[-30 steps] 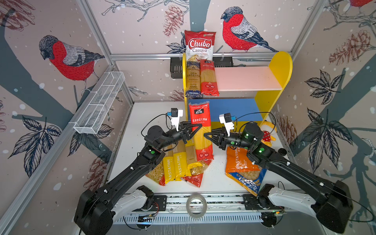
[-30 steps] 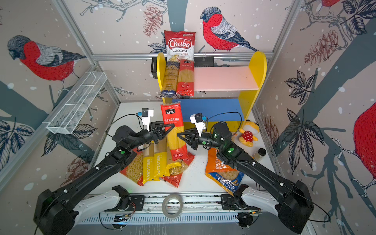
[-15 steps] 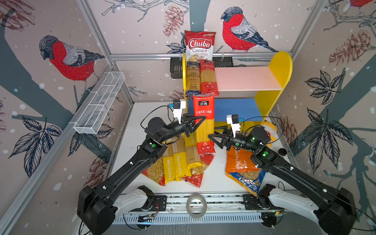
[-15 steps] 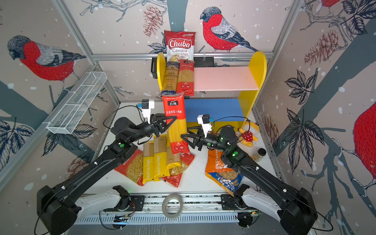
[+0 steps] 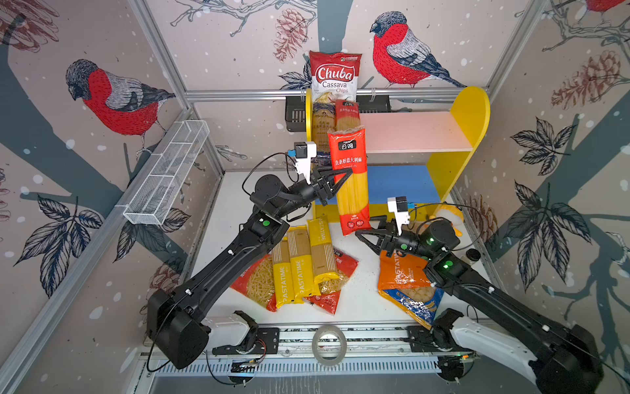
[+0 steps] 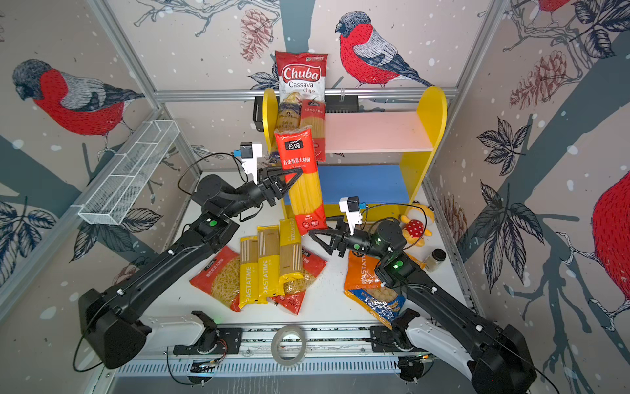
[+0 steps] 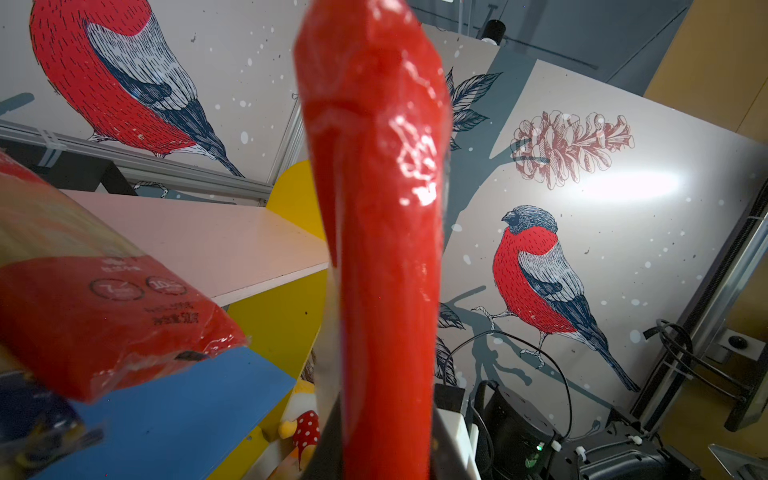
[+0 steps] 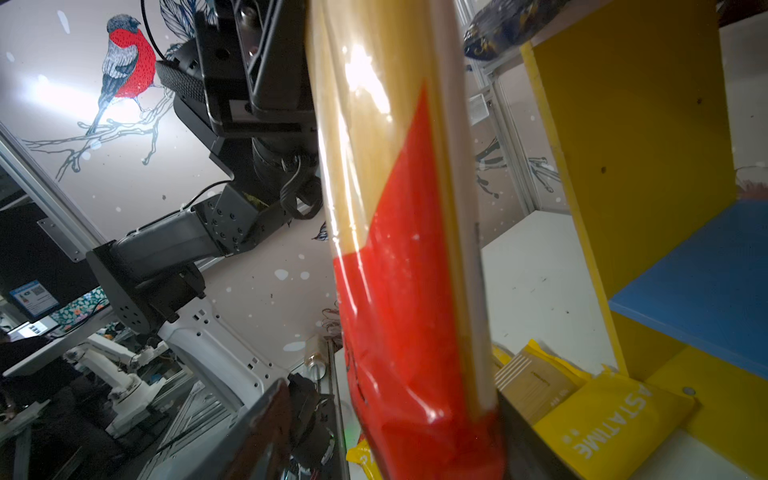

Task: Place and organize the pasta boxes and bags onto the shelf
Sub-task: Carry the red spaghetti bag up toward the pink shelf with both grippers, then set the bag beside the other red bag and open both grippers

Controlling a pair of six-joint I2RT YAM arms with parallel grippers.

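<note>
A long red spaghetti pack (image 5: 351,184) (image 6: 303,184) hangs upright in front of the shelf's left end, with my left gripper (image 5: 346,174) (image 6: 296,174) shut on its middle. In the left wrist view the pack (image 7: 382,249) rises from the shut jaws. My right gripper (image 5: 366,238) (image 6: 317,238) is open at the pack's lower end (image 8: 407,291), which sits between the spread fingers (image 8: 257,436). The shelf has a pink upper board (image 5: 416,133) and a blue lower board (image 5: 402,184). Two spaghetti packs (image 5: 347,119) lie on the pink board's left.
On the table lie yellow PASTATIME packs (image 5: 300,266), a red short-pasta bag (image 5: 254,283), an orange bag (image 5: 399,273) and a blue-yellow bag (image 5: 416,300). A Chuba chips bag (image 5: 335,75), a wire rack (image 5: 167,174), a plush toy (image 6: 416,228) and a tape roll (image 5: 329,344) stand around.
My left gripper has raised the red spaghetti pack up and back toward the shelf. My right gripper has opened off the pack and is now at its lower end.
</note>
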